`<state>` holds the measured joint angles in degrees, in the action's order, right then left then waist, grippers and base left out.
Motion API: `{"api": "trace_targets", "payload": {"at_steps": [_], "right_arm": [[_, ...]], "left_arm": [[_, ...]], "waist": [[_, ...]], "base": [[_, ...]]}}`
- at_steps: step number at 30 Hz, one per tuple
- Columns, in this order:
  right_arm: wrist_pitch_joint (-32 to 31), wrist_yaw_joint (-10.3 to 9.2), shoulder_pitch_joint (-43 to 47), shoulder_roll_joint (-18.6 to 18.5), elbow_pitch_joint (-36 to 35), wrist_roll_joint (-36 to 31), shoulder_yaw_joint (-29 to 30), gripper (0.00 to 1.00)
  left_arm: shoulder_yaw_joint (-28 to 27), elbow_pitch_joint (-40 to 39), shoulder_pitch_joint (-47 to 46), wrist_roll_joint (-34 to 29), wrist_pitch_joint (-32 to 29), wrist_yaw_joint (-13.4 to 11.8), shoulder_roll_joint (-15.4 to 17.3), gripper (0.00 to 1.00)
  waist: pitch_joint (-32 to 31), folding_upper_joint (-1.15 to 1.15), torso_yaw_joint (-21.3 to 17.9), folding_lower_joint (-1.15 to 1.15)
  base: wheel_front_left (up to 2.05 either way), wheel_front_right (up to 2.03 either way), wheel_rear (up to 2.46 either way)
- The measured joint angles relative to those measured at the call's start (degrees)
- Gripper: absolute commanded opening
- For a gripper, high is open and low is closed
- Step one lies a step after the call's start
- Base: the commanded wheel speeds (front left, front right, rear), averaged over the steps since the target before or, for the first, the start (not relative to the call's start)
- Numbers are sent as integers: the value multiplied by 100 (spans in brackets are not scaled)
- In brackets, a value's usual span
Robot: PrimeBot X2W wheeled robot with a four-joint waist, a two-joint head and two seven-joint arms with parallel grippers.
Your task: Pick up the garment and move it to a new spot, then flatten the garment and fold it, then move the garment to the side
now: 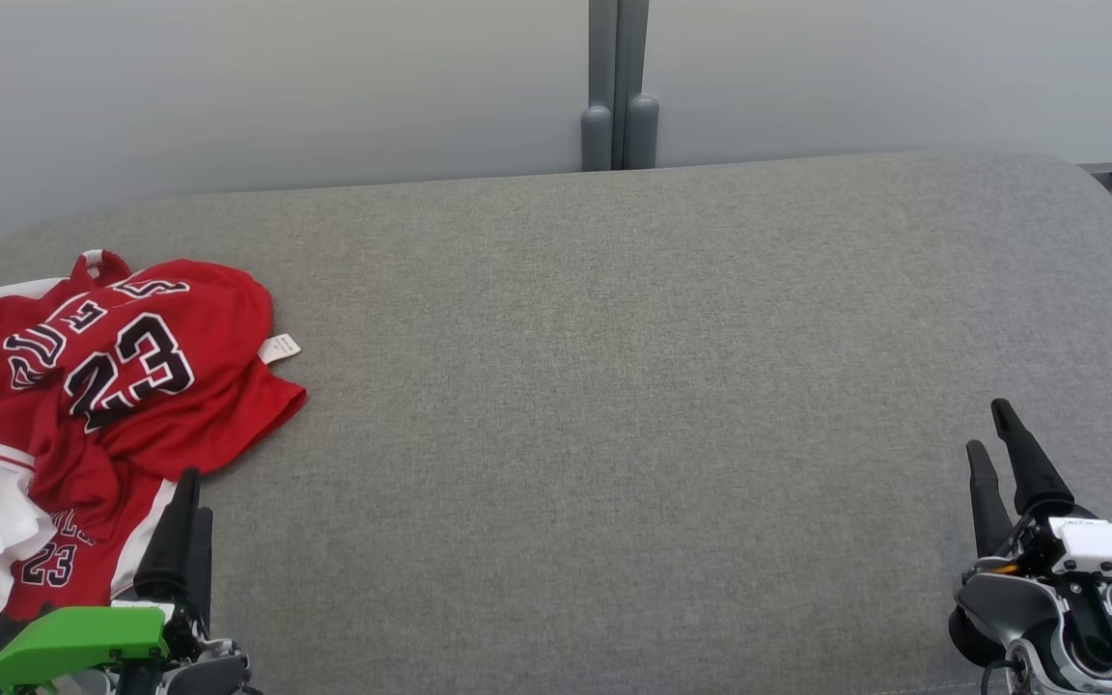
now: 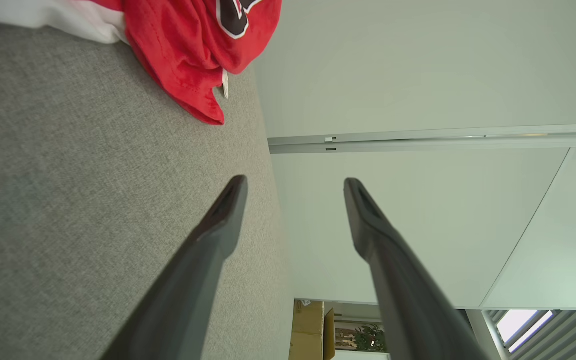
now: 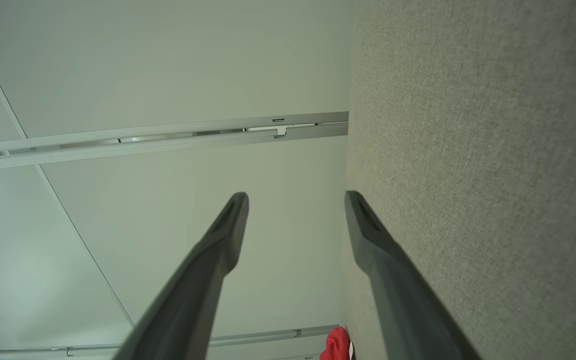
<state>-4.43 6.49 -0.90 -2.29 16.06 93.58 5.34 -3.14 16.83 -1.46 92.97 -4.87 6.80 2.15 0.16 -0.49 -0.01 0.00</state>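
Since my left gripper [image 2: 295, 181] and right gripper [image 3: 295, 195] are both spread and empty, grabbing one loose layer of that bunched-up jersey [image 1: 122, 386] could tangle it worse.

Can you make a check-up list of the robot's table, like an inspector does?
Surface: grey fabric pad, smooth.
Job's things: red number 23 jersey, crumpled at the pad's left end, not folded, white tag showing.
Clutter: nothing seen.
Grippers: left pincer open, near the jersey; right pincer open, at the far right; both hold nothing.
Cables: nothing seen on the pad.
Surroundings: pale wall panels, grey post behind.
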Motion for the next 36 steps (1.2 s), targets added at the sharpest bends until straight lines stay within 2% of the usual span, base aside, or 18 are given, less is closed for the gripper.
{"api": "trace_targets", "payload": {"at_steps": [9,18,27,36], "right_arm": [[193,0,-1,-47,-290,-359,-87,100],[388,0,-2,-243,-539,-1023,-307,100],[553,2,-1,-558,-711,-1996,-598,100],[704,-60,-1,-669,-847,-2788,-803,100]], "left_arm": [[143,-227,-3,-269,203,0,3,100],[335,-377,-7,-967,396,-3,110,100],[577,-472,-7,-1893,568,-189,314,100],[824,-606,-9,-2744,703,-433,510,100]], "waist": [[1,0,-9,0],[6,0,-18,0],[12,0,-17,0],[23,0,-12,0]], "base": [[0,0,0],[0,0,0],[0,0,0],[0,0,0]]}}
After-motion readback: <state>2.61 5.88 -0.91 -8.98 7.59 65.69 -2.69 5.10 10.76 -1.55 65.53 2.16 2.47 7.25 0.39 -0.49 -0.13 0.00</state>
